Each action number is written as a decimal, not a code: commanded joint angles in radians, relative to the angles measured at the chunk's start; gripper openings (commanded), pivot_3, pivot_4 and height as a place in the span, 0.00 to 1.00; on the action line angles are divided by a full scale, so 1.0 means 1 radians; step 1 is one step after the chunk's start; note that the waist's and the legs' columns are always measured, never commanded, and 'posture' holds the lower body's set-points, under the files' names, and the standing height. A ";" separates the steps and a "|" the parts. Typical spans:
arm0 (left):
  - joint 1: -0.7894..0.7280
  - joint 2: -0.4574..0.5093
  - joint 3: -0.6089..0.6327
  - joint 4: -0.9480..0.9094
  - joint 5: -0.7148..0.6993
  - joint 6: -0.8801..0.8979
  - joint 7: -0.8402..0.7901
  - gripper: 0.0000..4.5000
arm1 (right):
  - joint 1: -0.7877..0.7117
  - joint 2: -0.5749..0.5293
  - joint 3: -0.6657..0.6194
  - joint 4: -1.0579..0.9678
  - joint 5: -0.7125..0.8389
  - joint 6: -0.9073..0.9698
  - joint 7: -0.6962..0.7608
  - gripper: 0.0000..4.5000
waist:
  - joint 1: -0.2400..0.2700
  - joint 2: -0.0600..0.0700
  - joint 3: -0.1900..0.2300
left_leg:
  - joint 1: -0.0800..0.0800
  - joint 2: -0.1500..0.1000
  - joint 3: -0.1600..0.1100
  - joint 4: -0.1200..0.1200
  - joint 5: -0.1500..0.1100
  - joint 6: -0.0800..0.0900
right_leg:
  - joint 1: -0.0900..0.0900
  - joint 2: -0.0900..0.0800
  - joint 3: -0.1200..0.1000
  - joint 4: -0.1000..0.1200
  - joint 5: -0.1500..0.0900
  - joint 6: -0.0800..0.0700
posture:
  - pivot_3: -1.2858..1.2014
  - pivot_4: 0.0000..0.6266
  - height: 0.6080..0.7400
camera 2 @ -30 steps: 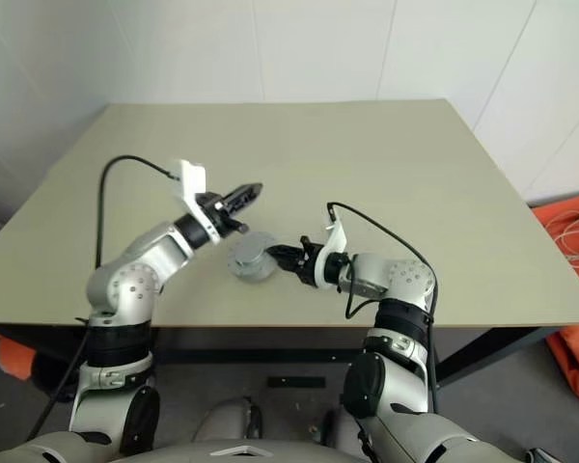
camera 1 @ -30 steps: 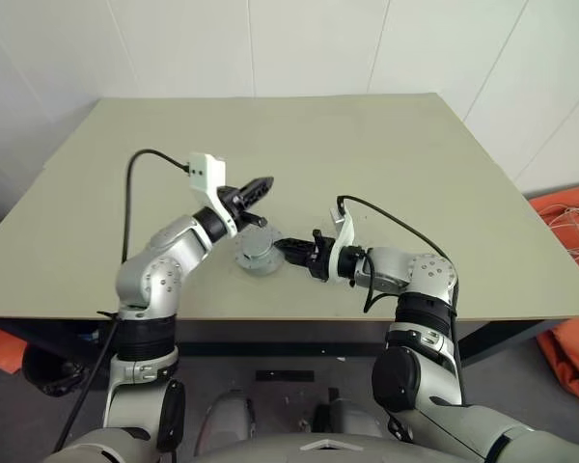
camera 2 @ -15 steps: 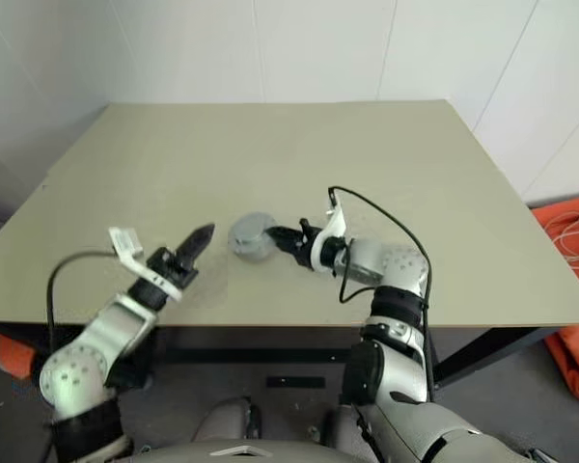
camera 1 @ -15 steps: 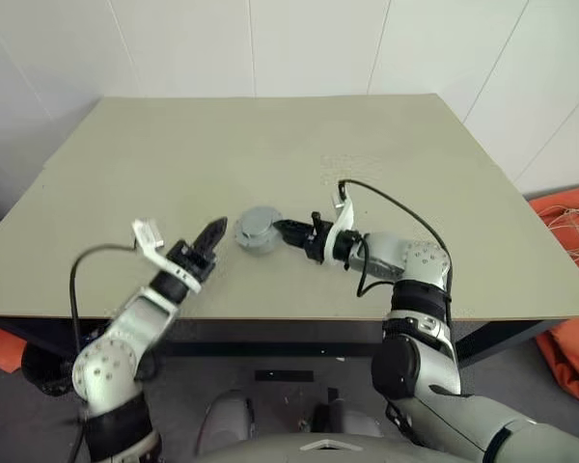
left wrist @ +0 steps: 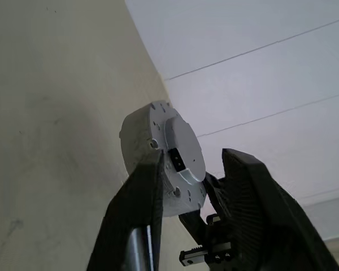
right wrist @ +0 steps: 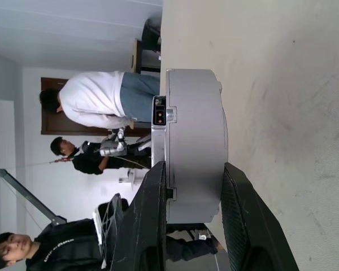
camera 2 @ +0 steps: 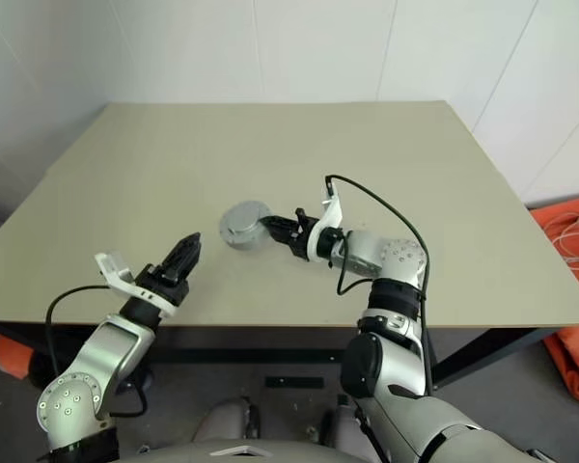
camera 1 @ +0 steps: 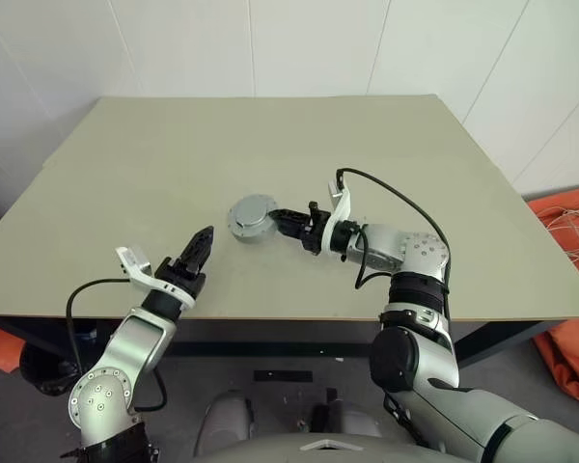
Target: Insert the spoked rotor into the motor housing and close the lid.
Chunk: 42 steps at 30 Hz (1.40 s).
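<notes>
While your right tool (camera 1: 275,218) has the motor housing (camera 1: 250,218) pinched by its rim, fingers closed across the wall and the lid (left wrist: 179,156) already seated on it, keep that grip steady. The assembly looks lifted and held about level over the middle of the bench (camera 1: 415,154), lid face turned upward. Your left tool (camera 1: 201,242) hangs near the bench's front edge, well apart from the housing, fingers partly spread and holding nothing (in its wrist view the lid sits framed between them). Judging by this, the lid may need a final press or a check: bring the left in square to the lid face, and don't twist the right wrist meanwhile.
</notes>
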 commanded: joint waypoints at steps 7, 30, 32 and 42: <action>0.022 0.035 -0.050 0.041 -0.095 -0.024 0.016 0.99 | -0.068 0.036 -0.017 -0.058 0.147 0.003 -0.045 0.24 | 0.000 0.000 0.000 | 0.000 0.000 0.000 0.000 0.000 0.000 | 0.000 0.000 0.000 0.000 0.000 0.001 | 0.52 0.00 1.00; -0.187 -0.009 -0.128 0.202 -0.204 -0.069 0.030 0.99 | -0.009 0.038 0.078 -0.097 0.426 -0.014 -0.251 0.24 | 0.000 0.000 0.000 | 0.000 0.000 0.000 0.001 0.000 -0.001 | 0.001 0.000 0.001 0.000 0.001 0.003 | 0.52 0.00 1.00; -0.202 -0.016 -0.130 0.206 -0.208 -0.076 0.028 0.99 | -0.002 0.033 0.093 -0.097 0.451 -0.019 -0.266 0.24 | 0.000 -0.001 0.000 | 0.001 0.000 0.000 0.001 0.000 -0.001 | 0.001 0.000 0.001 0.001 0.001 0.003 | 0.52 0.00 1.00; -0.205 -0.046 -0.128 0.166 -0.225 -0.120 0.054 0.80 | 0.042 -0.006 0.174 -0.102 0.554 -0.075 -0.319 0.24 | 0.000 -0.001 0.000 | 0.000 0.000 0.000 0.002 0.000 -0.001 | 0.001 0.000 0.001 0.001 0.002 0.003 | 0.52 0.00 1.00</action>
